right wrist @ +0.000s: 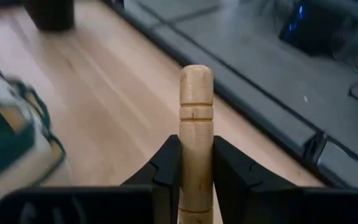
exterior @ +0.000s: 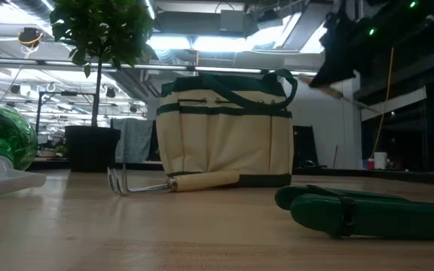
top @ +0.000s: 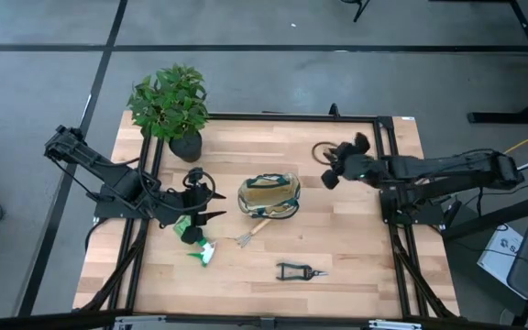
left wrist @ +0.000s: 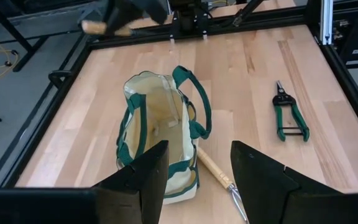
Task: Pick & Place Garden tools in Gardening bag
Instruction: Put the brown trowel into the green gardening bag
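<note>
Wooden handle [right wrist: 196, 130] juts forward — pinched in right claw [right wrist: 191, 165] | left claw [left wrist: 197, 168] spread, empty — facing gardening bag [left wrist: 160, 134]

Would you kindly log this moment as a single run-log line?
right gripper: shut on wooden-handled tool, raised right of gardening bag | left gripper: open, facing bag | rake, shears: on table

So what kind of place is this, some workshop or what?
Most likely a robotics lab or test space: a framed wooden table with arms mounted at both sides, bare grey floor around it, and in the low view an open room with ceiling lights and ducting behind the gardening bag.
</note>
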Available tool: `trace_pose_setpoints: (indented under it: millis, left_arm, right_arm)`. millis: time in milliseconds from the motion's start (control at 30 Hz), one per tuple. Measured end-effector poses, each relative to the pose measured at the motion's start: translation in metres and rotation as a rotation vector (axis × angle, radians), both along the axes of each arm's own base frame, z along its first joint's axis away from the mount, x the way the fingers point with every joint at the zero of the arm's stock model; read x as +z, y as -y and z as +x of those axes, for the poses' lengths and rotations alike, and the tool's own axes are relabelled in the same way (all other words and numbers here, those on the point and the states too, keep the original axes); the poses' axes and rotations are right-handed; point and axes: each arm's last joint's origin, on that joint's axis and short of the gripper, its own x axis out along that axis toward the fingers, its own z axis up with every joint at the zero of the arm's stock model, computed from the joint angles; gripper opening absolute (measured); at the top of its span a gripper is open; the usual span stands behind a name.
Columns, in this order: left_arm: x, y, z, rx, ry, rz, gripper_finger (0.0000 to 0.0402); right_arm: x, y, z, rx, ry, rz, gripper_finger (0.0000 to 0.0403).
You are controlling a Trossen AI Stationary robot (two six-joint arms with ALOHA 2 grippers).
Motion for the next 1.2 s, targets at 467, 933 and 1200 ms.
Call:
trace_pose_setpoints:
  millis: [467,933,1200]
  left_arm:
    - [0.000,0.000,0.000,-0.002,-0.001,-0.002,0.0169]
    - [0.000,0.001,0.000,-0.017,-0.006,-0.011,0.0169]
    - [0.000,0.001,0.000,-0.016,-0.006,-0.010,0.0169]
  right_arm:
    - [0.048,-0.017,0.009,0.515,0.299,-0.202,0.0067]
    - [0.040,-0.039,0.039,0.752,0.468,-0.339,0.0067]
    - [0.025,-0.045,0.056,0.801,0.475,-0.282,0.0067]
